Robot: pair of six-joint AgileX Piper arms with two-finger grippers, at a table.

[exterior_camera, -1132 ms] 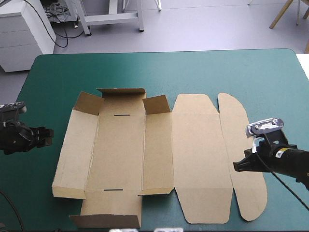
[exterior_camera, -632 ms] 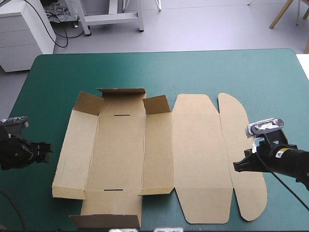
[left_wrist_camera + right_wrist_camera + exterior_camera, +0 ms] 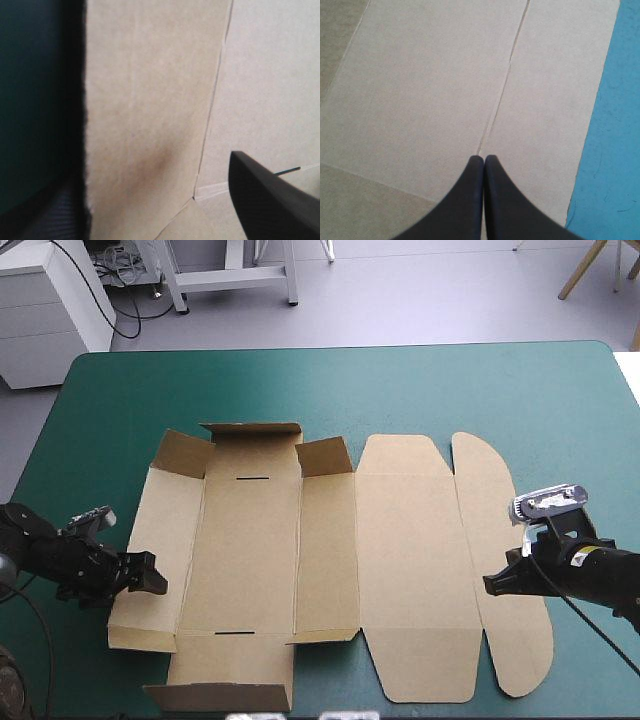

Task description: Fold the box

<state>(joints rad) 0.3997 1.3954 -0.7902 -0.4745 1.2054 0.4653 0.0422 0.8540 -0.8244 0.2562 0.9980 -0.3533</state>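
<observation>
1. Swung in from the table's left side since the earlier frame, with the left gripper [image 3: 147, 583] now at the left wall of the box [image 3: 330, 540], close to its near corner.
2. Spread apart at the fingers [image 3: 265, 200], straddling that wall's free edge, not yet clamped.
3. Lies mid-table on the teal-green cover [image 3: 400, 390], long axis left to right, mostly flat, left wall and far flaps slightly raised.
4. Hovers over the lid's right crease with the right gripper [image 3: 484, 159] pressed together, empty.
5. Favours the left arm next, by the look of it: wall right between its fingers, fold direction rightward.
</observation>
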